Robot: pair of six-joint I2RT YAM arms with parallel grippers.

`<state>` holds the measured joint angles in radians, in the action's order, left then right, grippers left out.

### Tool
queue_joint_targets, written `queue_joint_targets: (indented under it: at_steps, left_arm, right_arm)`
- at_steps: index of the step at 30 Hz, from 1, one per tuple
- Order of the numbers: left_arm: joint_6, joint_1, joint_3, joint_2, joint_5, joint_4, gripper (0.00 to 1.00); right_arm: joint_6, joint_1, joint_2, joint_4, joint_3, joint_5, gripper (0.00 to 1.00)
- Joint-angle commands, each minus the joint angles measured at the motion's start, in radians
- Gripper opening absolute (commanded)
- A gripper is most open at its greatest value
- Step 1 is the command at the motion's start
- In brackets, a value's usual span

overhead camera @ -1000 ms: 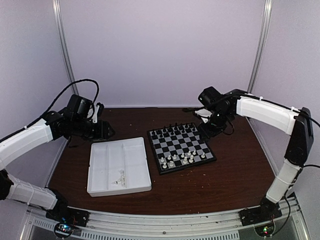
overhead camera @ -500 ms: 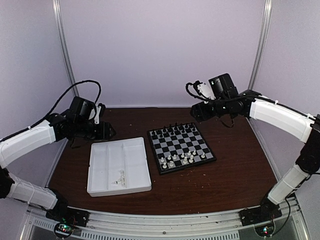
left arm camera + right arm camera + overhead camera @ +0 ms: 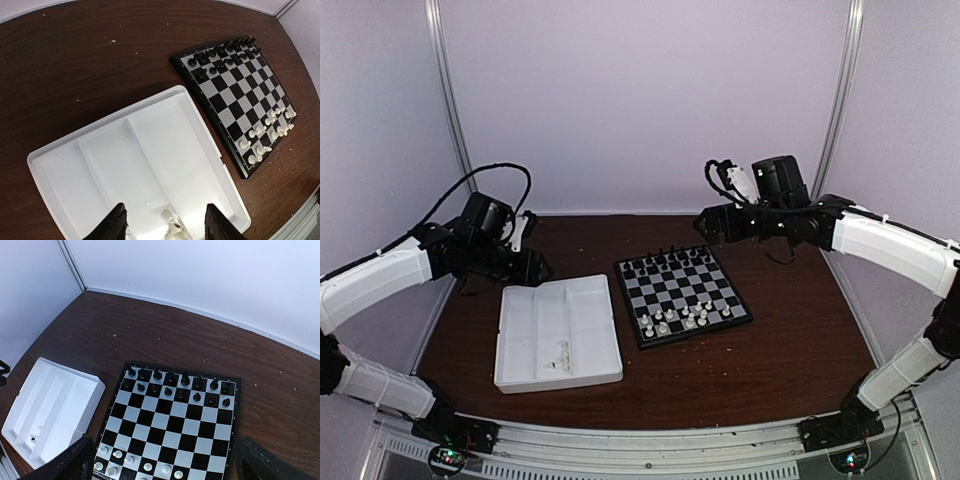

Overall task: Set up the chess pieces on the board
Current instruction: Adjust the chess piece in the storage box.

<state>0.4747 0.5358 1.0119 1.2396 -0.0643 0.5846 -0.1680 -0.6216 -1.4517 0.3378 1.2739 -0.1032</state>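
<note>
The board (image 3: 682, 293) lies mid-table, with black chessmen (image 3: 177, 385) on its far two rows and several white chess pieces (image 3: 682, 319) on its near rows. A few more white pieces (image 3: 560, 358) lie at the near end of the white tray's (image 3: 525, 335) middle compartment; they also show in the left wrist view (image 3: 172, 227). My left gripper (image 3: 532, 266) hovers open and empty over the tray's far edge; in the left wrist view (image 3: 165, 227) its fingers straddle the loose pieces. My right gripper (image 3: 708, 228) is raised behind the board, open and empty; in its wrist view (image 3: 165, 465) the board (image 3: 172, 422) lies below.
The brown table (image 3: 780, 340) is walled by pale panels at the back and sides. The tray sits just left of the board, almost touching its left rim. A black cable (image 3: 490, 170) loops above the left arm.
My right arm has lifted from the board's far right corner and swung up and back, its gripper now high behind the board. My left gripper has barely shifted.
</note>
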Motion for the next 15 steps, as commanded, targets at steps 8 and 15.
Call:
queue_joint_targets:
  at_steps: [8, 15]
  left_arm:
    - [0.002, 0.015, -0.041, -0.042, -0.068, 0.054, 0.49]
    - [0.021, 0.043, -0.05, 0.031, -0.075, 0.005, 0.35]
  right_arm:
    - [-0.087, 0.004, 0.015, -0.013, 0.015, -0.054, 1.0]
    - [-0.044, 0.004, -0.021, 0.056, 0.078, -0.066, 1.0]
